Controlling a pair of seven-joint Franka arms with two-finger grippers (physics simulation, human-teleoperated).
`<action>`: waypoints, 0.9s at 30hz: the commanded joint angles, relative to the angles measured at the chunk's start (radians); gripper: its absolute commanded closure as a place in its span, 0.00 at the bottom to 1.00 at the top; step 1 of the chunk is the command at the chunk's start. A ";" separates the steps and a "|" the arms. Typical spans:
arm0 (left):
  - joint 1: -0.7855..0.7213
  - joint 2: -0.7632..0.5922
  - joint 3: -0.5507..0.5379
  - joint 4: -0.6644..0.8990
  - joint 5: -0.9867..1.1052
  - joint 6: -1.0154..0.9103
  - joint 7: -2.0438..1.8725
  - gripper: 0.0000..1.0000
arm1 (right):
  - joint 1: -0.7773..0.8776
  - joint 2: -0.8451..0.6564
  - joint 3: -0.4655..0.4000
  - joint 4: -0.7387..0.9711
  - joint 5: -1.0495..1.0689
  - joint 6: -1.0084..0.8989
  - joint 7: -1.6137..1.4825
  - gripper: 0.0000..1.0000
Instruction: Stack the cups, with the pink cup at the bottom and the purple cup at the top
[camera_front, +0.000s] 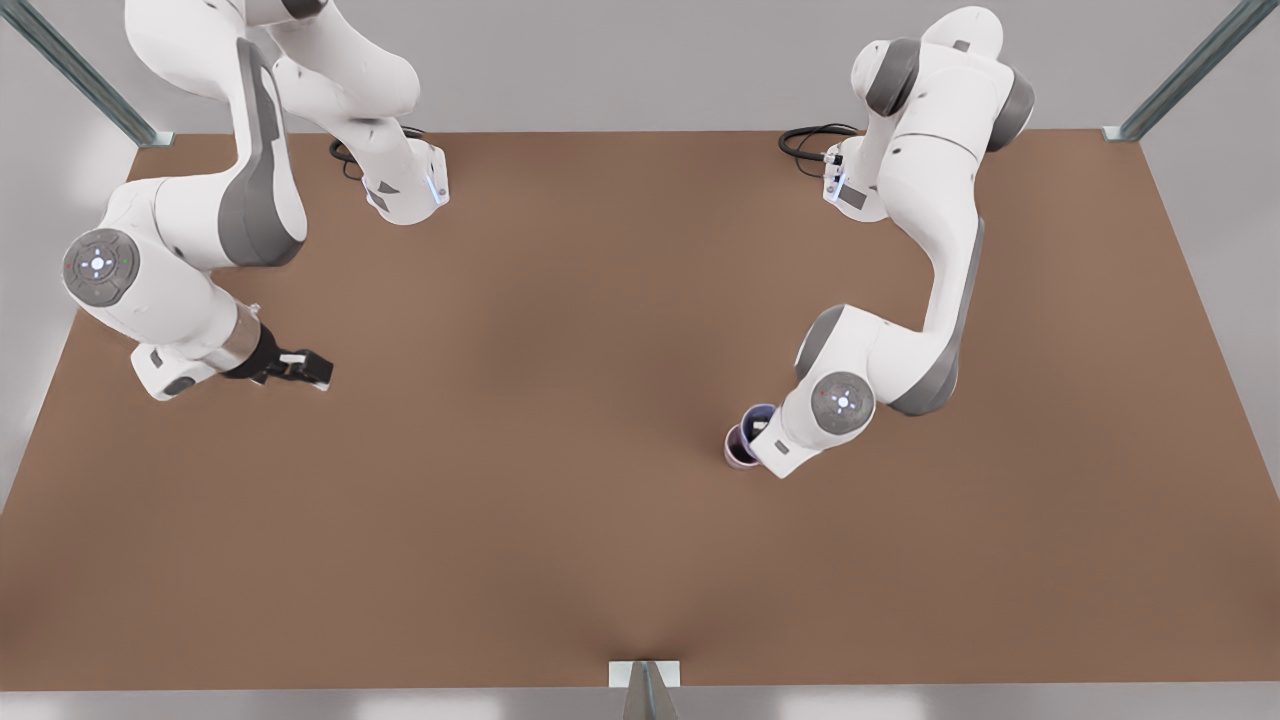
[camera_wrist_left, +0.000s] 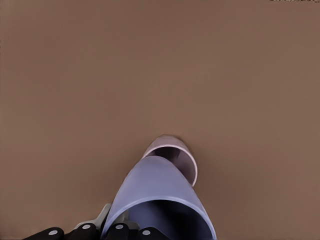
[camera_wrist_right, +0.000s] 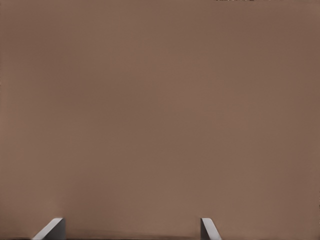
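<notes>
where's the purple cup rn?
In the left gripper, held just above the pink cup: the purple cup sits right of centre in the front view, under that arm's wrist. The right gripper waits open at the front view's left.

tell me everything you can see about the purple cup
The purple cup is a plain, handleless, tapered tumbler of matte bluish-lavender, with a thin rim and a dark inside. The left end effector grips it at the rim. It hangs tilted over the pink cup, which stands on the brown table; whether the two cups touch is unclear. In the front view it peeks out beside the arm's wrist.
</notes>
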 joint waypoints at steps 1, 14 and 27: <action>0.004 0.001 -0.009 0.000 -0.002 0.010 -0.231 0.79 | 0.000 -0.020 0.003 -0.020 -0.001 0.059 -0.407 0.00; 0.004 0.016 -0.035 -0.005 -0.011 0.010 -0.250 0.79 | -0.002 -0.010 0.015 -0.003 0.003 -0.008 -0.122 0.00; 0.004 0.051 -0.035 -0.005 -0.010 0.028 -0.248 0.79 | -0.002 -0.006 0.015 0.003 0.003 -0.008 -0.125 0.00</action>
